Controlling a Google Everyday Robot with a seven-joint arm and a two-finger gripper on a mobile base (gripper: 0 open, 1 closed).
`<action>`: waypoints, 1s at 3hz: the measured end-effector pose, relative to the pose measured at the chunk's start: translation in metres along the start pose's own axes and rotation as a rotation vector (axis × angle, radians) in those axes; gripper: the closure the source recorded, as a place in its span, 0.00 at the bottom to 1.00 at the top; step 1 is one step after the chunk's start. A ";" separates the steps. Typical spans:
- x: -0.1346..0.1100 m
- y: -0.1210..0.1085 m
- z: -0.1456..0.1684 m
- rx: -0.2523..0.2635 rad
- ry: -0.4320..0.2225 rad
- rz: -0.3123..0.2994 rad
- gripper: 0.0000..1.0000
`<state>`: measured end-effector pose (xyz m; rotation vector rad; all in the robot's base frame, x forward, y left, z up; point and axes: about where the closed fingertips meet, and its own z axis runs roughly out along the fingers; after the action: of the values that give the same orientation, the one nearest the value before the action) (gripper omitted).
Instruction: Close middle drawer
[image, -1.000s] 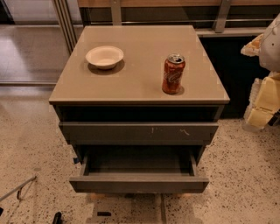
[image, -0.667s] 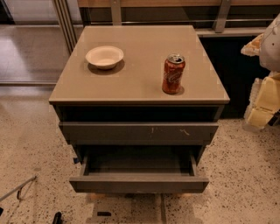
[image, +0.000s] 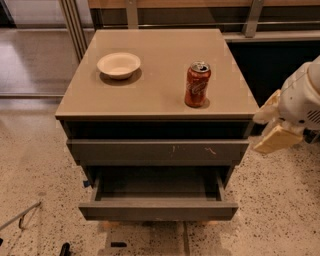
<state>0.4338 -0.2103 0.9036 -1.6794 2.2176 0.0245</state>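
Nearest the camera, the middle drawer (image: 157, 210) is seen standing open, its plain dark-grey front set well forward of the scuffed drawer front (image: 157, 150) above it. To the right, beside the bench (image: 165, 55) and apart from it, the gripper (image: 260, 132) is held in the air with its jaws spread and nothing gripped. Farther back, a red can (image: 198, 85) and a white bowl (image: 119, 65) are carried upright on the bench top, well apart.

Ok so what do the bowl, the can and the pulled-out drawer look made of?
Bowl: matte off-white, ceramic or plastic. Can: glossy red print, silvery top, likely aluminium. Middle drawer: flat dark-grey, painted metal or laminate, unclear which. Gripper: beside the cabinet, on its right.
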 end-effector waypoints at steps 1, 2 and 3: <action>0.016 0.029 0.093 -0.096 -0.067 0.034 0.73; 0.035 0.067 0.178 -0.223 -0.082 0.075 0.96; 0.042 0.079 0.203 -0.261 -0.082 0.087 1.00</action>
<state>0.4051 -0.1803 0.6859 -1.6744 2.3034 0.4138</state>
